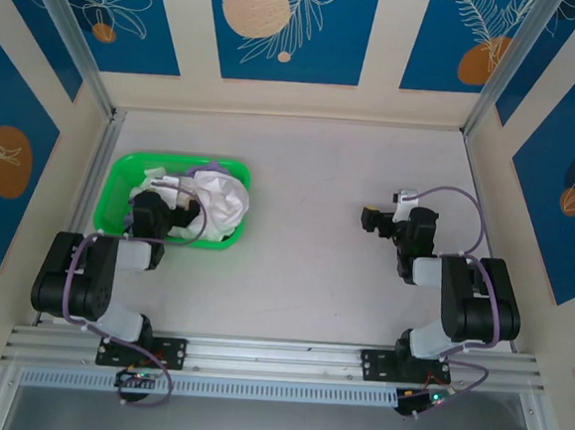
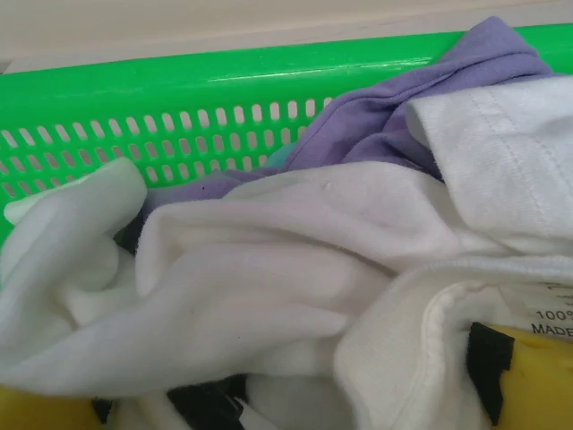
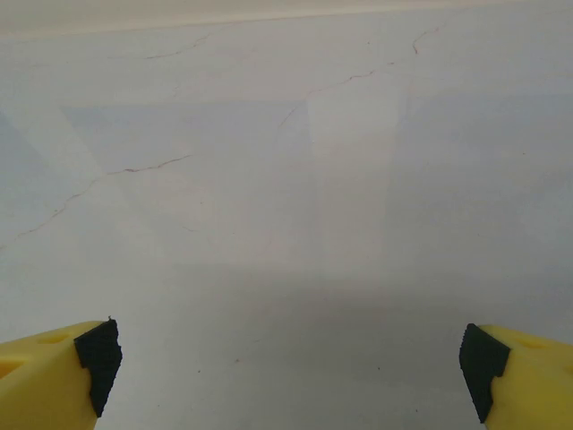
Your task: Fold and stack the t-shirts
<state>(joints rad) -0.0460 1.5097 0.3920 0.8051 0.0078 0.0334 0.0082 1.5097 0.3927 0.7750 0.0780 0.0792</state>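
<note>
The pale table (image 1: 302, 286) takes up most of the overhead view, bare across its middle and right. At its left of centre sits the green basket (image 1: 121, 174), with slotted walls, and several t-shirts are heaped inside it. White cloth makes up the bulk of the pile, crumpled in soft folds. The lavender t-shirt (image 2: 385, 116) is tucked behind and under it, and drapes up over the basket's far rim at the upper right of the left wrist view. The left gripper (image 1: 153, 212) is down in the near side of the basket. Its yellow fingers (image 2: 537, 376) are spread wide at the bottom corners of its own view, with white cloth bunched between and over them, not pinched. The right gripper (image 3: 291, 367) hangs over bare table at the right of the overhead view, its jaws wide apart with nothing between them. A small printed label (image 2: 551, 318) shows on the white cloth at the lower right of the left wrist view.
</note>
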